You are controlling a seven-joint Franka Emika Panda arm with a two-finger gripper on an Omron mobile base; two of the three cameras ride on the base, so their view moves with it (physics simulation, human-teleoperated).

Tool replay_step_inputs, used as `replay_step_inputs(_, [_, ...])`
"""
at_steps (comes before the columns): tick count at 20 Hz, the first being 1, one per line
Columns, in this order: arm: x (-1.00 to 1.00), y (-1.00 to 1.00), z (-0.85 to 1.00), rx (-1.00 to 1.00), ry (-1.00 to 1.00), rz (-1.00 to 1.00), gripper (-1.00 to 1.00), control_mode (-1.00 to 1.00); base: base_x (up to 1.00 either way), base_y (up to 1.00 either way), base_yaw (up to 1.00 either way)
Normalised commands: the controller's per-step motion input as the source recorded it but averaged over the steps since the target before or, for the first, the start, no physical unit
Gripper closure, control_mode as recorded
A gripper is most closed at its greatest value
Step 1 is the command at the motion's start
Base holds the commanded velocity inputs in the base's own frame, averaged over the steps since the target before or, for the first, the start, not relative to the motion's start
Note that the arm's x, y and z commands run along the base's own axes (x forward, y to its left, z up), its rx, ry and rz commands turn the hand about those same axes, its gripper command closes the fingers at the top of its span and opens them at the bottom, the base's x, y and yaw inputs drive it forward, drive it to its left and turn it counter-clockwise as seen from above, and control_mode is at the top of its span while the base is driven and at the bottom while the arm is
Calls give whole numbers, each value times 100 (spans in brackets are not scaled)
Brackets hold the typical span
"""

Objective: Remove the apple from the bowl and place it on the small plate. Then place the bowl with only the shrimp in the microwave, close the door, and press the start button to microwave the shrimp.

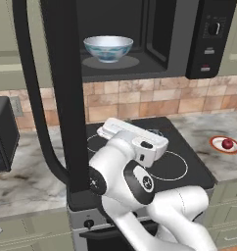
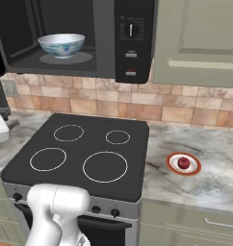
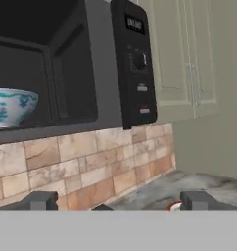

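Marbled grey counter [image 1: 27, 181] runs either side of a black cooktop [image 1: 184, 164], with a tan brick backsplash [image 1: 140, 100] behind it. From the left base view, the microwave [image 1: 208, 39] hangs above the stove with its door [image 1: 66, 98] swung wide open toward the camera, a tall black slab with its curved handle [image 1: 35, 98] on the left. The bowl [image 1: 108, 48] sits upright inside the cavity on the turntable. To the right on the counter lies the small plate [image 1: 225, 145] with the apple [image 1: 227, 143] resting on its white centre. The white arm folds low in front of the stove.

From the right base view, the bowl [image 2: 61, 44] shows again in the open cavity, left of the control panel [image 2: 132, 41] with its dial and buttons. The small plate [image 2: 184, 164] lies on the counter right of the cooktop [image 2: 80, 153], with the apple [image 2: 184, 163] on it. Pale green cabinets [image 2: 200, 43] hang beside the microwave.

In the hand view, the pincer [image 3: 118, 201] is spread fully wide, its two dark fingertips [image 3: 39, 200] far apart at the bottom, holding nothing and touching nothing. It looks toward the backsplash, with the bowl's blue-patterned side [image 3: 10, 105] at the left edge inside the microwave [image 3: 106, 68]. Whether the shrimp lies in the bowl cannot be told.
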Motion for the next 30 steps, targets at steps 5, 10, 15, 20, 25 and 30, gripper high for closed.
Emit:
replay_step_inputs(5, [0, 2, -52, -26, -20, -5, -100, -100, 0, 0, 0])
replay_step_inputs(10, [-18, 32, -18, -22, -23, 0, -100, -100, 0, 0, 0])
replay_step_inputs(15, [-76, 79, 0, -12, -11, 6, -100, -100, 0, 0, 0])
replay_step_inputs(20, [-73, 100, 0, -7, -6, 5, -100, -100, 0, 0, 0])
replay_step_inputs(25, [-54, 100, 9, -2, -12, 0, -100, -100, 0, 0, 0])
replay_step_inputs(30, [-36, 59, 54, -1, -20, 0, -100, -100, 0, 0, 0])
